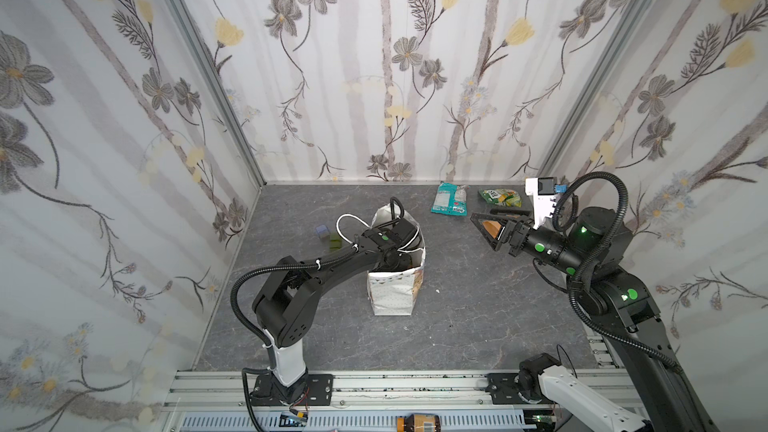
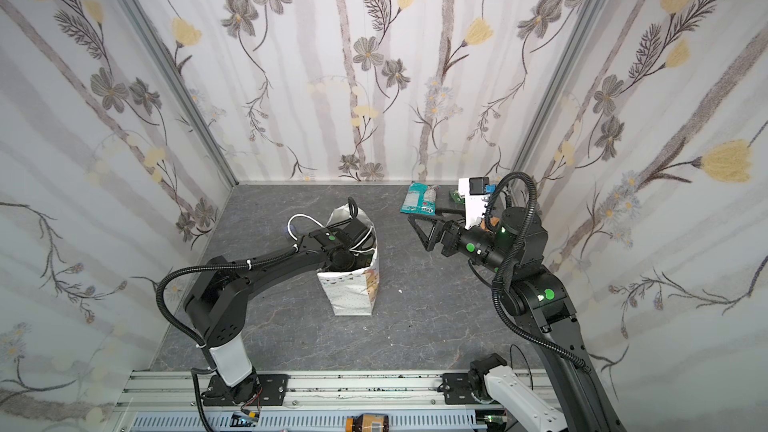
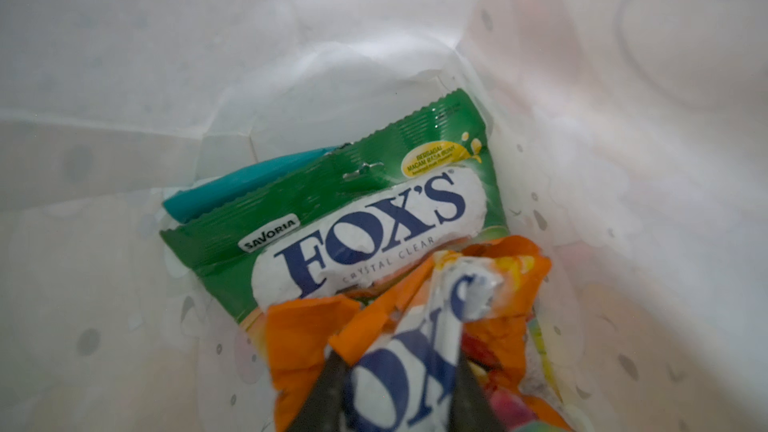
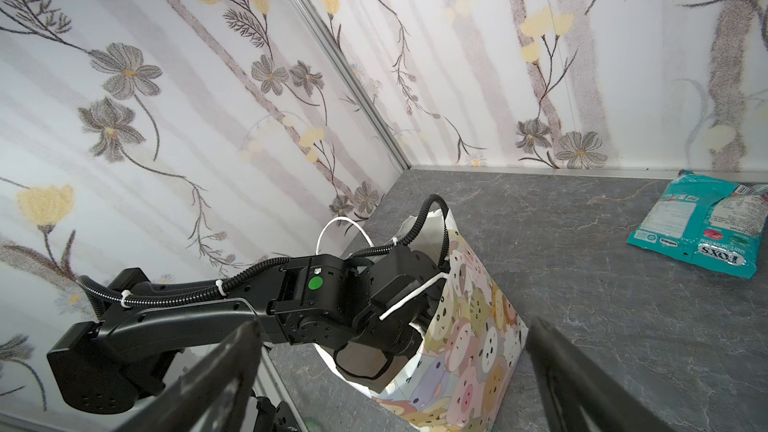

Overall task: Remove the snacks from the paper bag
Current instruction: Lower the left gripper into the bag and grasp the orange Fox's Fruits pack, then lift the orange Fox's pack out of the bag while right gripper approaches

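The paper bag (image 1: 395, 297) stands upright on the grey table (image 1: 457, 326), just left of centre in both top views, with its mouth open. The side seen from the right wrist view is printed with cartoon animals. The left arm (image 1: 332, 261) reaches in from the lower left and bends down into the bag's mouth, so its tip is hidden in both top views. The left wrist view looks down between the bag's white walls. There, at the lower middle of the frame, the left claw (image 3: 397, 363) is pinched tight on a crumpled fold of an orange packet (image 3: 307, 334). Behind it, on the bag's floor, lies a green packet (image 3: 332, 193) with blue lettering. A buried teal packet (image 3: 232, 184) pokes out from under the green one at centre left. Outside the bag, a loose teal packet (image 1: 449, 199) lies on the table, up and right of centre near the back wall. A yellow-green packet (image 1: 500, 197) lies just to its right, not touching it. The right claw (image 1: 484, 231) hovers right of the bag and just below those two packets in the frame. Its jaws are spread wide, with nothing between them in the right wrist view. A blue block (image 1: 321, 229) and a green block (image 1: 335, 241), both small and blurred, sit on the table just left of the bag.
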